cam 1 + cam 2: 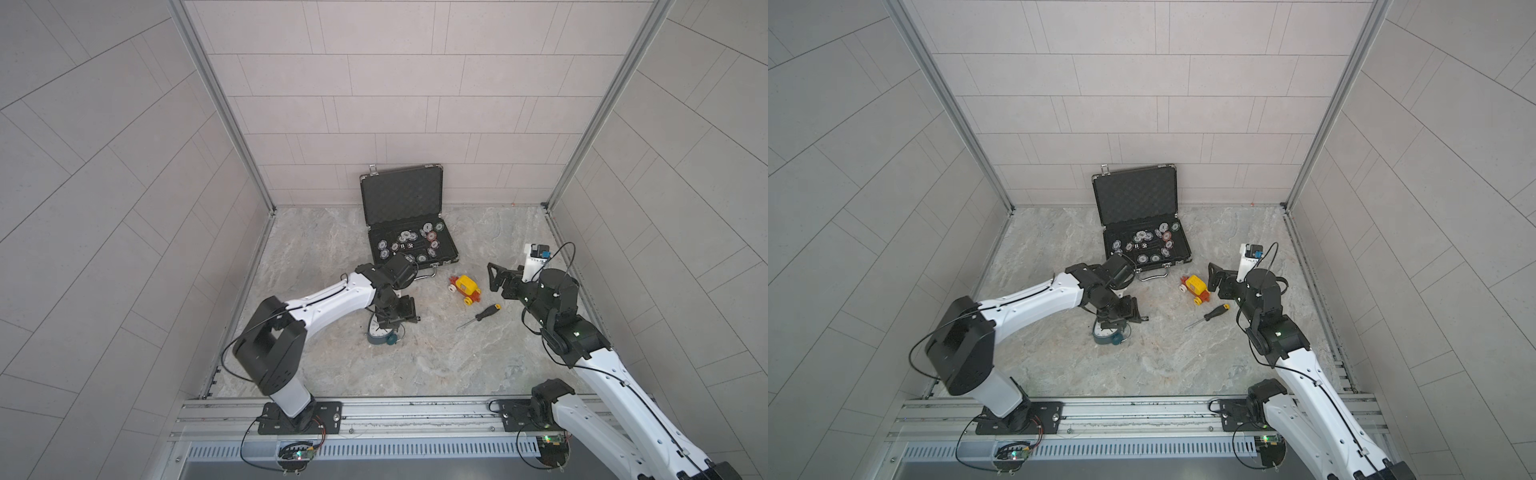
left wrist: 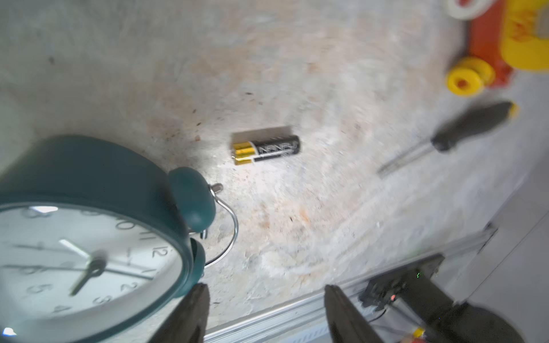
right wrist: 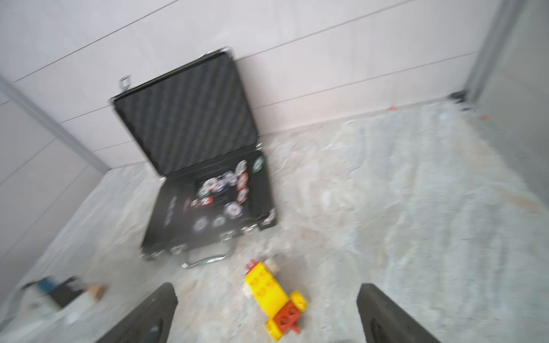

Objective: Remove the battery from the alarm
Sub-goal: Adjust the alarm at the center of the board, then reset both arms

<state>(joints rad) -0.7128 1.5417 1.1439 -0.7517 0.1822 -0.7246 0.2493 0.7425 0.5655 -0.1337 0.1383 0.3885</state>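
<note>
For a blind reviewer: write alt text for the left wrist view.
A black, gold-banded battery lies loose on the marbled tabletop, apart from the teal alarm, whose white dial shows. A screwdriver and a toy car lie farther off; the left jaws stand open and empty.

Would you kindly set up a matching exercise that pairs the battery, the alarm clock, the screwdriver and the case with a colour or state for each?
Things:
1. battery
2. alarm clock
3. screwdriver
4. case

Descriptions:
A. lid open
B. teal body, white dial
C. black cylinder, gold end
D. black handle, yellow tip

Pairs: 1-C, 2-B, 3-D, 4-A
</note>
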